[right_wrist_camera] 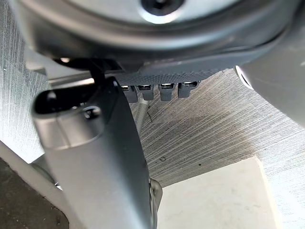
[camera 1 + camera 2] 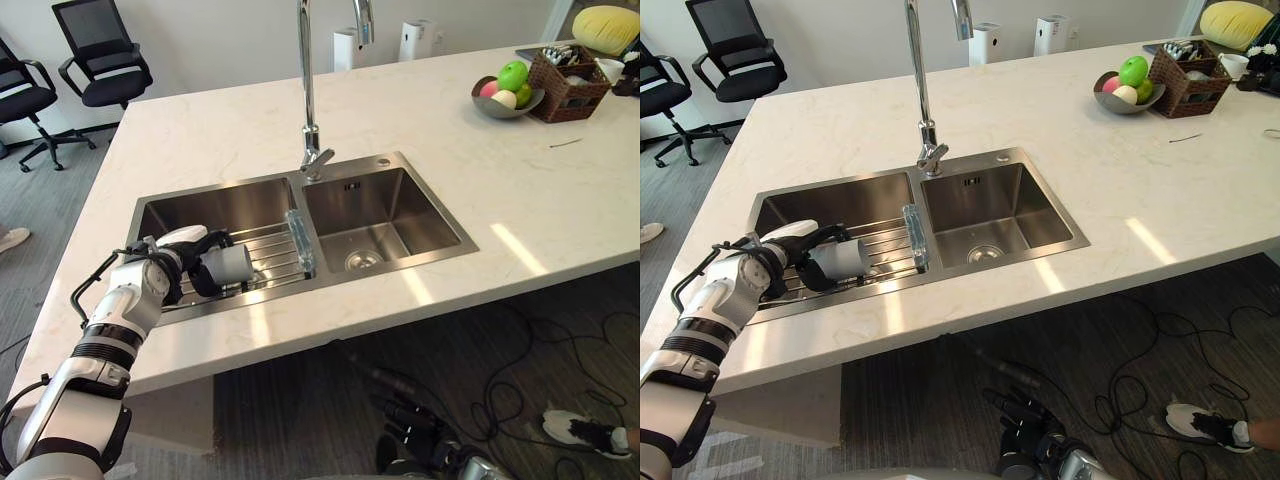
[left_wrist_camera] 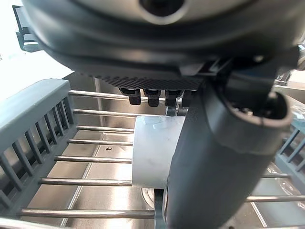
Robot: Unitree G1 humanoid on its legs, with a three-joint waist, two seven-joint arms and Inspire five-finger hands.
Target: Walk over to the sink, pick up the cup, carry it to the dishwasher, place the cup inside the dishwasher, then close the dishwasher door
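A pale grey cup (image 2: pixel 236 265) lies on its side on the wire drying rack (image 2: pixel 272 248) across the left basin of the steel sink (image 2: pixel 440 252). My left hand (image 2: pixel 192 272) reaches into that basin from the counter's front edge, its dark fingers and thumb spread open around the cup's base end. In the left wrist view the cup (image 3: pixel 151 152) sits between the thumb (image 3: pixel 214 157) and the fingers, over the rack's bars. My right hand (image 1: pixel 95 157) hangs low over grey floor with nothing in it, its fingers relaxed.
A tall faucet (image 2: pixel 308 90) rises behind the divider between the basins. On the white counter's far right stand a fruit bowl (image 2: pixel 507 95) and a wicker basket (image 2: pixel 570 85). Black office chairs (image 2: pixel 100 60) stand beyond the counter's left end.
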